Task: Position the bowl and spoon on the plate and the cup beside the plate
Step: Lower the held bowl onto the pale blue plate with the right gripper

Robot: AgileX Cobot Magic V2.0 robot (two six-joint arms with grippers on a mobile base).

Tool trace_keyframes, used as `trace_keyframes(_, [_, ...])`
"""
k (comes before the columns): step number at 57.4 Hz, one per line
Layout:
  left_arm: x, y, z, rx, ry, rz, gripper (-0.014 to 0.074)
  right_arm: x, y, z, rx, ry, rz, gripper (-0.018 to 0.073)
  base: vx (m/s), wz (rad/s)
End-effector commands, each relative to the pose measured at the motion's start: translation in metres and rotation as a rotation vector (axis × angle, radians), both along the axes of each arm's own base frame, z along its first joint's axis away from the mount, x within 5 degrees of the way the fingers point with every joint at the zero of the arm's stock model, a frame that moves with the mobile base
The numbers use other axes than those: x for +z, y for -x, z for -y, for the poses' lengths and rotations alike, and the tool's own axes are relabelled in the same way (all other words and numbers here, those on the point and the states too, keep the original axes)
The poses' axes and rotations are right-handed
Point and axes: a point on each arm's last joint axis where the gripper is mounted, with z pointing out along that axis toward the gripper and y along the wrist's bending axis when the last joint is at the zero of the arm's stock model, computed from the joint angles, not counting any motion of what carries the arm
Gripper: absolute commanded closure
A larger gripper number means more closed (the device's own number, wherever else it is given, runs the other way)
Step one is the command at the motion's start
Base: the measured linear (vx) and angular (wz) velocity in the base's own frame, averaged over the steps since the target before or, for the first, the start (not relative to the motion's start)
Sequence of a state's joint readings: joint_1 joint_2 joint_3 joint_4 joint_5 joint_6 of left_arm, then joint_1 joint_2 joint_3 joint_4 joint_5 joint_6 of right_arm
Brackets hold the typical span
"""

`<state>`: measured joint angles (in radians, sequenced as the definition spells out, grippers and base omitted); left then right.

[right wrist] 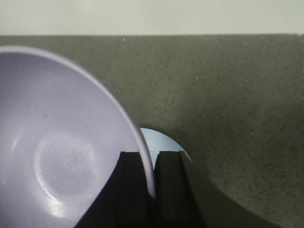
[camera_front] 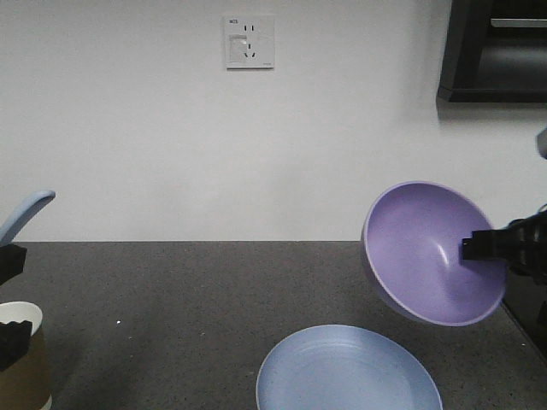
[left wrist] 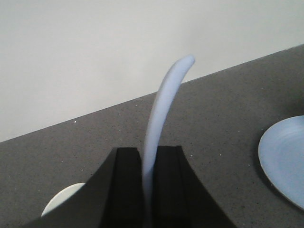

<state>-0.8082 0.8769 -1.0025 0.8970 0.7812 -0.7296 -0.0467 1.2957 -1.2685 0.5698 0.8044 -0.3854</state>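
Note:
The lavender bowl (camera_front: 427, 252) hangs tilted in the air at the right, its opening facing the front view. My right gripper (camera_front: 483, 248) is shut on its rim. In the right wrist view the rim of the bowl (right wrist: 61, 142) runs between the fingers of the right gripper (right wrist: 151, 159), and a sliver of the plate (right wrist: 164, 142) shows below. The light blue plate (camera_front: 346, 376) lies on the counter under the bowl. My left gripper (left wrist: 148, 156) is shut on the pale blue spoon (left wrist: 164, 109), whose handle curves upward. The brown cup (camera_front: 21, 359) stands at the lower left, below that gripper.
The dark speckled counter (camera_front: 197, 299) runs back to a white wall with a socket (camera_front: 249, 41). A dark cabinet (camera_front: 496, 51) hangs at the upper right. The counter's right edge (camera_front: 526, 329) lies close to the right arm.

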Motion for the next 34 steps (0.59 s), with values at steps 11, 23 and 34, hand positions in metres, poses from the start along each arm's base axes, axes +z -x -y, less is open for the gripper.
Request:
trace_keyframes(11, [0.014, 0.002, 0.0, -0.029, 0.018, 0.076, 0.0596, -0.047, -0.073, -0.033, 0.107, 0.098, -0.209, 0.0571, 0.0, 0.0])
trace_keyframes(23, [0.014, 0.002, 0.0, -0.029, 0.018, 0.076, 0.0596, -0.097, -0.095, -0.053, 0.158, 0.186, -0.339, 0.0567, 0.0, 0.0])
trace_keyframes(34, [0.014, 0.002, 0.0, -0.029, 0.018, 0.076, 0.0596, -0.105, -0.098, -0.054, 0.157, 0.176, -0.366, 0.0539, 0.0, 0.0])
